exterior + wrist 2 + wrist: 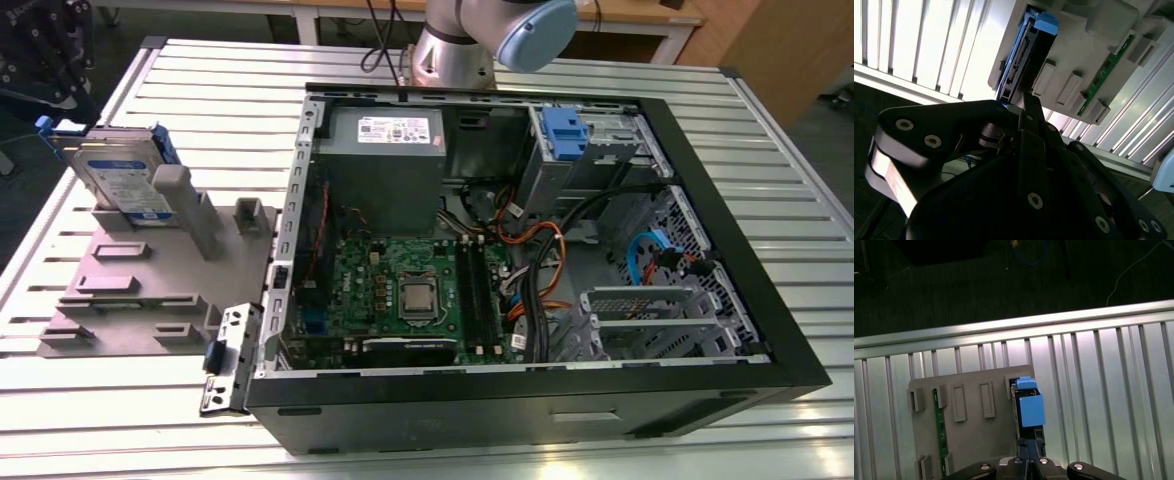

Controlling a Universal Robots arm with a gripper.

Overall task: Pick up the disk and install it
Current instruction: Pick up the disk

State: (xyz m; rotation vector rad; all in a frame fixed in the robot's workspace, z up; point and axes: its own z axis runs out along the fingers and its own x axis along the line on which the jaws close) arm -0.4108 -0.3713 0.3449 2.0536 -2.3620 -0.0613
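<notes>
The disk [123, 183] is stood on edge in a grey holder [127, 295] on the worktop [214, 75]. The gripper [1027, 444] is seen near it, and its jaws are shut on nothing.

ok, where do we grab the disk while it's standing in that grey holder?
Probably its free upper part, pinched across the thickness on the two broad faces, coming from above. The disk stands on edge, tilted, in the grey holder, so the lower edge is seated and a grey post covers part of one face.
</notes>
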